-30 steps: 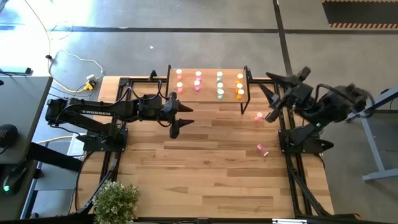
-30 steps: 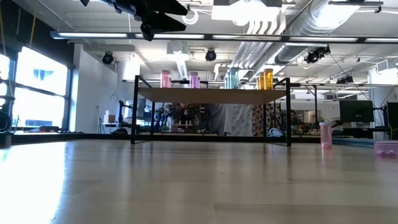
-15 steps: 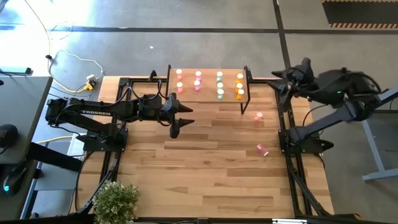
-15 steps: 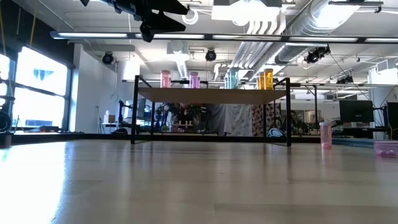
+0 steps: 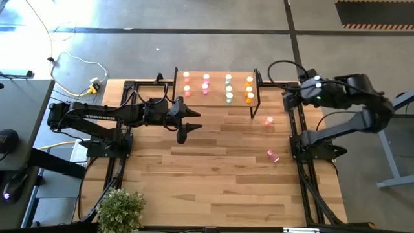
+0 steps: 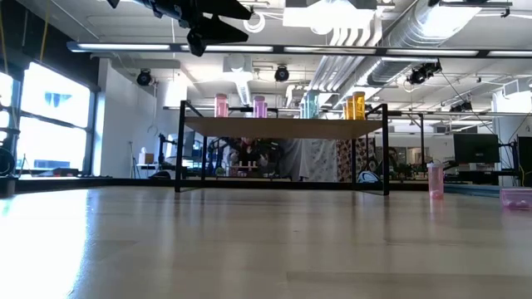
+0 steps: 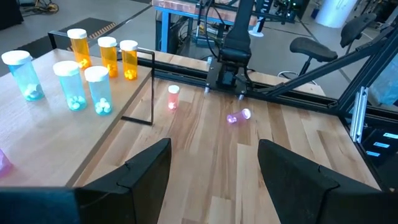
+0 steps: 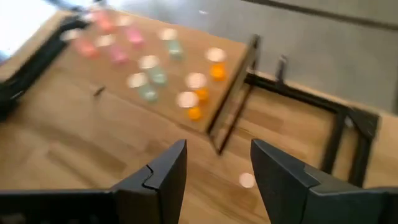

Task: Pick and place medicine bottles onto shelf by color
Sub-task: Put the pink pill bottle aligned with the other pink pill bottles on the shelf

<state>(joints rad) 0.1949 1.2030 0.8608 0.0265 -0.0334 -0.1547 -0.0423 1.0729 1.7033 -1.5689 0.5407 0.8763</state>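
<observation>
The shelf (image 5: 217,86) stands at the table's far side. On it stand pink (image 5: 187,89), pale green (image 5: 228,90) and orange (image 5: 250,92) medicine bottles, in rows by color. One pink bottle (image 5: 270,121) stands upright on the table to the right of the shelf. Another pink bottle (image 5: 273,156) lies on its side nearer the front. My left gripper (image 5: 186,124) hovers open, high above the table just left of the shelf's near edge. My right gripper (image 8: 217,168) is open and holds nothing. It hangs high at the table's far right, by the shelf's right end.
Black frame rails (image 5: 299,139) run along the table's right and left edges. A potted plant (image 5: 120,208) sits at the near left corner. Bare planks (image 5: 213,175) fill the middle and front of the table.
My right gripper has come down some way but still hangs high by the shelf's right end. It has turned about at the wrist and now looks down at the shelf's right end. The bottles have not moved.
</observation>
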